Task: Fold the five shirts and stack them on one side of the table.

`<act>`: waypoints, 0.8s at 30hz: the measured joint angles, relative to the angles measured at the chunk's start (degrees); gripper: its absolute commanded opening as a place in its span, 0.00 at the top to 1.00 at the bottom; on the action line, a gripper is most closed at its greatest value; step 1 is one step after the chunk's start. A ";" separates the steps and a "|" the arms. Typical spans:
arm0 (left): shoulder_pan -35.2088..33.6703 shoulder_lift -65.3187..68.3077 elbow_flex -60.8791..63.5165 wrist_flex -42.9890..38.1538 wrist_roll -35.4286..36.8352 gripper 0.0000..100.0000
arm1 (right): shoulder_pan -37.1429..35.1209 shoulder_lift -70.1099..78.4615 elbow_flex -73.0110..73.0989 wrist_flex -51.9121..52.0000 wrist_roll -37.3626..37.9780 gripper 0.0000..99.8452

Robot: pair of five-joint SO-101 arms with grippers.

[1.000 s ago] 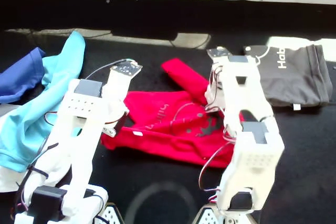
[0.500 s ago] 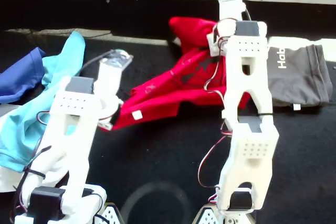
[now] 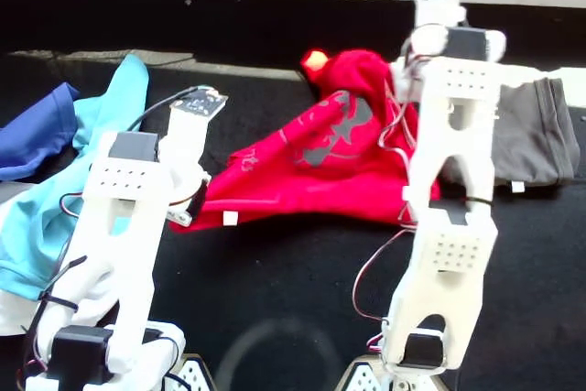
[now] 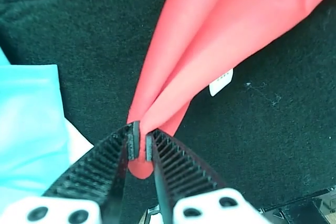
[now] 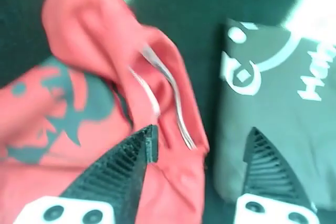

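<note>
Shirts lie spread over the black table (image 3: pixel 275 290). At the far left edge sits a crumpled blue shirt (image 3: pixel 37 130), and touching it is a cyan shirt (image 3: pixel 101 144) that runs from the back of the table toward the front, with a bit of white cloth (image 3: pixel 18 310) showing under its near end.

Just beside the cyan shirt, the left gripper (image 4: pixel 140 134) is clamped tight on one corner of the red shirt (image 3: pixel 311 162). Its ridged fingers (image 4: pixel 110 156) pinch a folded edge of the cloth, which sticks out a little behind them. A small white tag (image 3: pixel 230 219) hangs from the red hem close to that pinch.

The red shirt stretches across the middle of the table, low at the held corner and bunched up higher at the far end, with its dark print facing up.

The right gripper (image 5: pixel 202 137) hovers over that bunched end with its jaws spread wide and nothing held between them (one finger is above red cloth, the other above grey).

Right of it lies a folded grey shirt (image 3: pixel 536 135) with white lettering, its edge just short of the red shirt.
</note>
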 measured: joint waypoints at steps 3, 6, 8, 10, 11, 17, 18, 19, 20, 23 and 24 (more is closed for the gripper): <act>0.00 0.00 0.00 -0.97 0.00 0.99 | 2.55 -3.34 -0.62 2.99 0.00 0.82; -0.09 0.00 0.00 -1.41 0.00 0.99 | 5.01 -8.53 3.34 3.52 0.00 0.82; -0.09 0.00 0.00 -2.02 0.00 0.99 | 5.36 -13.01 9.32 3.60 0.00 0.82; -0.09 0.00 0.00 -2.73 0.00 0.99 | 5.71 -19.25 17.67 3.60 0.00 0.82; -0.09 0.00 0.00 -3.25 0.09 0.99 | 5.80 -22.95 22.51 3.60 0.00 0.82; -3.69 0.18 -4.13 -11.60 6.51 0.99 | 5.10 -46.59 59.34 0.88 4.40 0.82; -3.69 0.18 -4.31 -12.31 6.86 0.99 | 4.40 -49.93 65.93 -1.32 5.63 0.82; -3.60 0.18 -4.31 -12.75 7.03 0.99 | 3.34 -53.01 72.79 -4.13 6.77 0.82; -3.43 0.18 -4.31 -12.92 7.21 0.99 | 2.29 -55.56 79.38 -7.47 7.74 0.82; -2.73 0.18 -4.31 -12.48 7.30 0.99 | -0.44 -60.31 97.41 -19.60 8.62 0.82; -2.46 0.18 -4.31 -12.31 7.30 0.99 | -1.14 -60.66 101.80 -23.47 8.70 0.82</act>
